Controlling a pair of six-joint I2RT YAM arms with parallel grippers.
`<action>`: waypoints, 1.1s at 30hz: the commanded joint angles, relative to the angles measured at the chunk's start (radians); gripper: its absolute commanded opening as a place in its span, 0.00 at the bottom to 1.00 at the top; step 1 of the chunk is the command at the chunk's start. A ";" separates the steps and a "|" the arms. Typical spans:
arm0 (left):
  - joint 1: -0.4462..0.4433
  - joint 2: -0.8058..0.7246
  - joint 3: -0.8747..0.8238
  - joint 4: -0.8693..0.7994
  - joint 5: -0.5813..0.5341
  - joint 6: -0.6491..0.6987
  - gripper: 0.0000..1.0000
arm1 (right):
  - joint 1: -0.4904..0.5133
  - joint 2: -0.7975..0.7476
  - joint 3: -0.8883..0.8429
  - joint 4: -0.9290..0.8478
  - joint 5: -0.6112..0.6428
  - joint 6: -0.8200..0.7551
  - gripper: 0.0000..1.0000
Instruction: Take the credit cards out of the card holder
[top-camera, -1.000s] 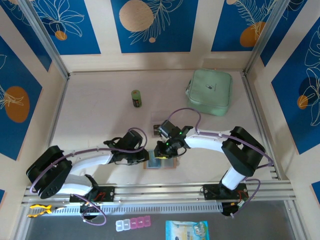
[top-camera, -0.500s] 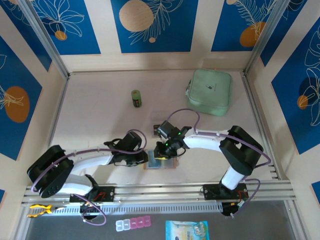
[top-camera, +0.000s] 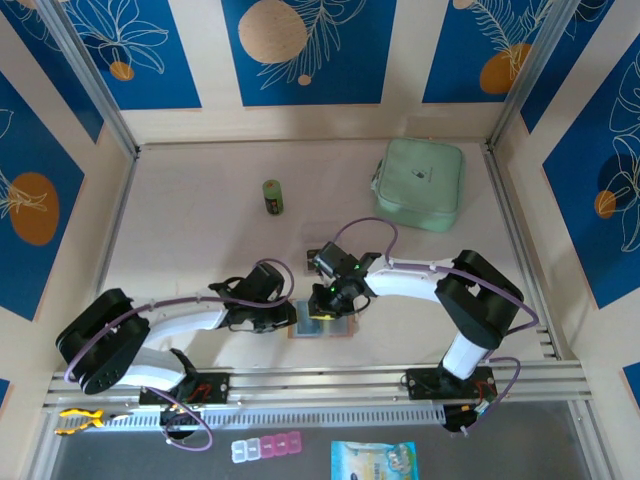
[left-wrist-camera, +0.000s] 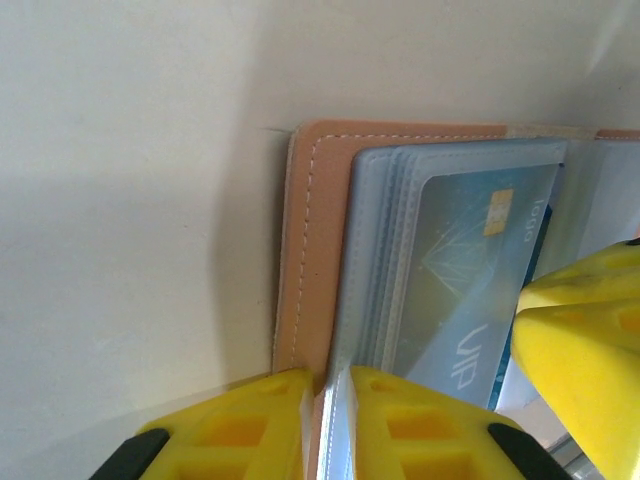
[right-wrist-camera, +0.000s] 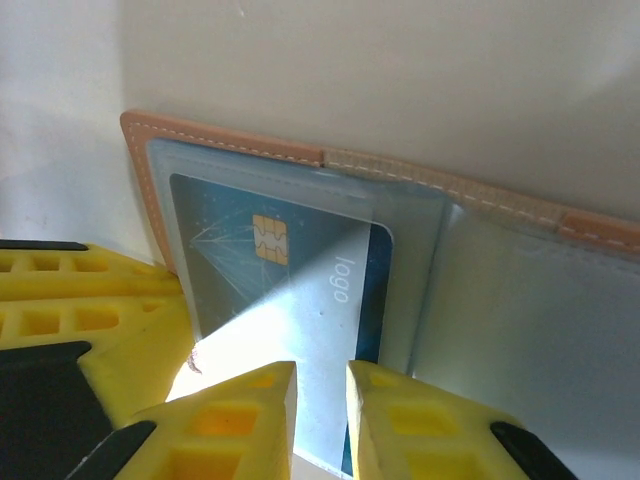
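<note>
The salmon-pink card holder (top-camera: 342, 329) lies open near the table's front edge, between the two arms. My left gripper (top-camera: 289, 316) is at its left end. In the left wrist view my left gripper (left-wrist-camera: 330, 378) stands narrowly open over the card holder's (left-wrist-camera: 310, 230) leather edge and clear sleeves. A blue credit card (left-wrist-camera: 460, 290) with a gold chip sits in a sleeve. My right gripper (top-camera: 331, 304) hangs over the holder. In the right wrist view my right gripper (right-wrist-camera: 320, 370) stands narrowly open above that credit card (right-wrist-camera: 290, 270), with nothing pinched. The card holder's pink rim (right-wrist-camera: 230, 147) runs behind.
A mint-green zip pouch (top-camera: 420, 183) lies at the back right. A small green can (top-camera: 272, 197) stands at the back middle, and a clear square piece (top-camera: 320, 236) lies just behind the right gripper. Walls close in both sides.
My right gripper has come down slightly over the card holder and its jaws have narrowed a little. The left arm and its gripper have stayed put.
</note>
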 joint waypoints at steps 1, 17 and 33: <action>0.008 0.023 -0.011 -0.022 -0.003 0.010 0.18 | 0.010 0.000 0.020 -0.073 0.033 -0.008 0.23; 0.008 -0.006 0.007 -0.039 -0.014 0.012 0.18 | 0.011 -0.039 0.042 -0.120 0.074 -0.035 0.24; 0.008 0.003 0.095 -0.055 0.003 0.035 0.12 | -0.006 -0.094 -0.017 -0.082 0.062 -0.016 0.24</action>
